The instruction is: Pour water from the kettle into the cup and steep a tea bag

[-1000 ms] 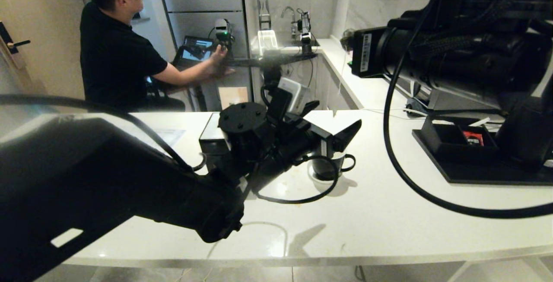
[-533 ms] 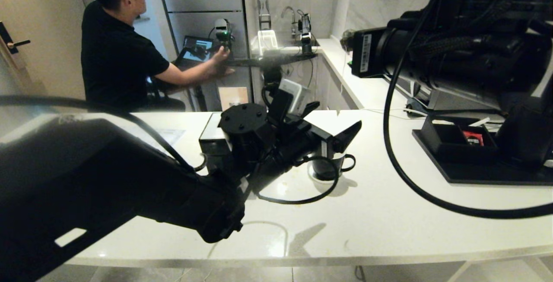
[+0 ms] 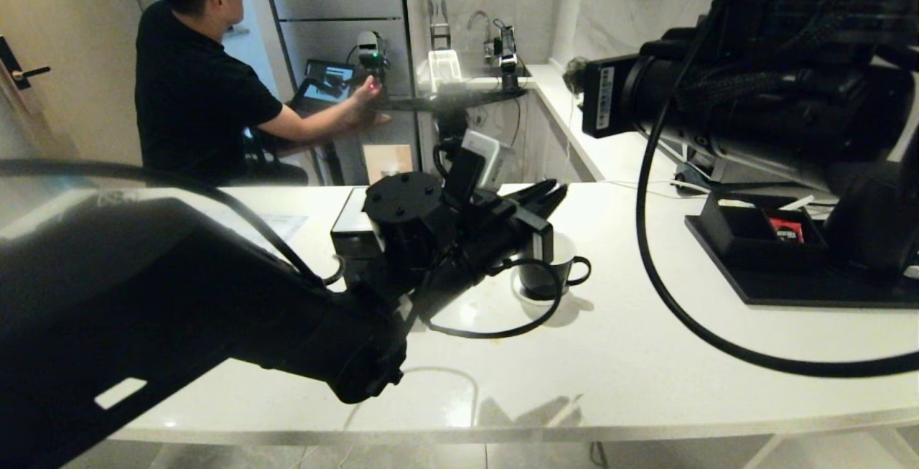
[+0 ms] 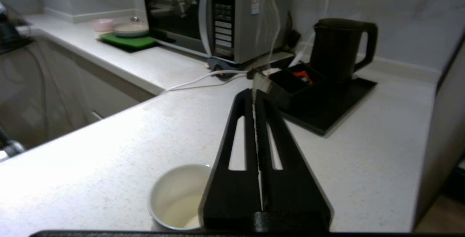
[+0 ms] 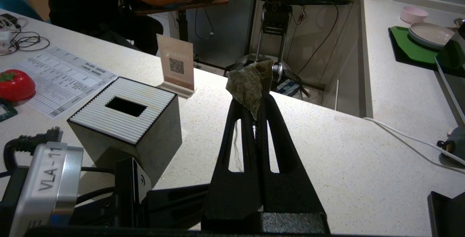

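The left end effector (image 4: 254, 95) was clenched above the glossy black cup with a white interior (image 4: 176, 197), pinching a thin white string (image 4: 270, 30) at its tips. The right end effector (image 5: 259, 95) was clamped on the damp, greyish tea bag (image 5: 249, 84), held over the white speckled worktop (image 5: 327, 157). Open worktop lay between the cup and the matte black kettle (image 4: 339, 50), which stood on a black tray (image 4: 327, 106) farther back.

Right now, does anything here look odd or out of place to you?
No. The tea bag is crumpled and pinched at the tip of the right pincer, up in the air rather than in the cup. Its string runs to the shut left pincer. No spill shows.
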